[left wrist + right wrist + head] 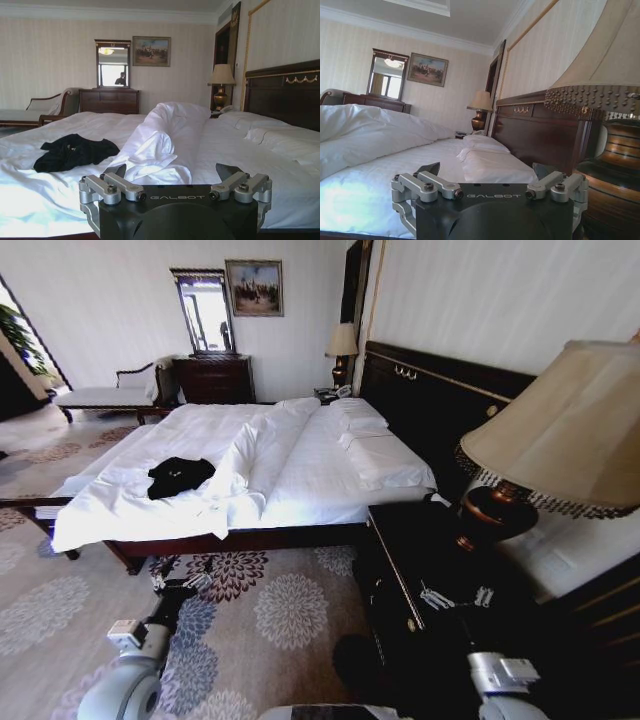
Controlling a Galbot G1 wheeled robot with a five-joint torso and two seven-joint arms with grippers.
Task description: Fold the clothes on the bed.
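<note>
Both arms sit lowest in the head view, nearest the camera. At lower left, the left end effector [182, 581] hangs over the flowered carpet [290, 615] just short of the bed's near edge, its fingers spread wide with nothing between them. Left of centre, the black clothes [180, 476] lie crumpled on the white sheet of the bed [330, 480], close to the near edge and beside a rumpled ridge of duvet [250, 455]. At lower right, the right end effector [456, 597] is held over the dark nightstand [440, 570], fingers likewise spread and empty, below the large shaded lamp [560, 430] at the right edge.
</note>
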